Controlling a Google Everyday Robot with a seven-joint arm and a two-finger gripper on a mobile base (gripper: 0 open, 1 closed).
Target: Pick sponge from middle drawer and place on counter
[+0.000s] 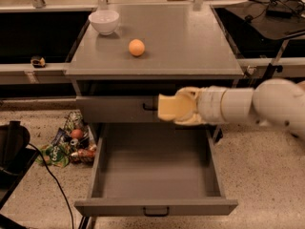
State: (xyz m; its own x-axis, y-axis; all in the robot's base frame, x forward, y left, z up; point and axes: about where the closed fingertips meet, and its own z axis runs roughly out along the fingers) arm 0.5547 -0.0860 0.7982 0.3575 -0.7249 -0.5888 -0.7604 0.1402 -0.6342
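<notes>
Speckled flooring is surrounding the open middle drawer point(152, 175), which is lying empty. Above its back edge the claw point(180, 107) is clenching the sponge point(167, 108). Retrieval is looking complete; setting it on the bench point(190, 42), higher above the drawer, is remaining.

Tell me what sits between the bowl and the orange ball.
Only bare counter, in the camera view. The tool holds the sponge above the open drawer.
</notes>
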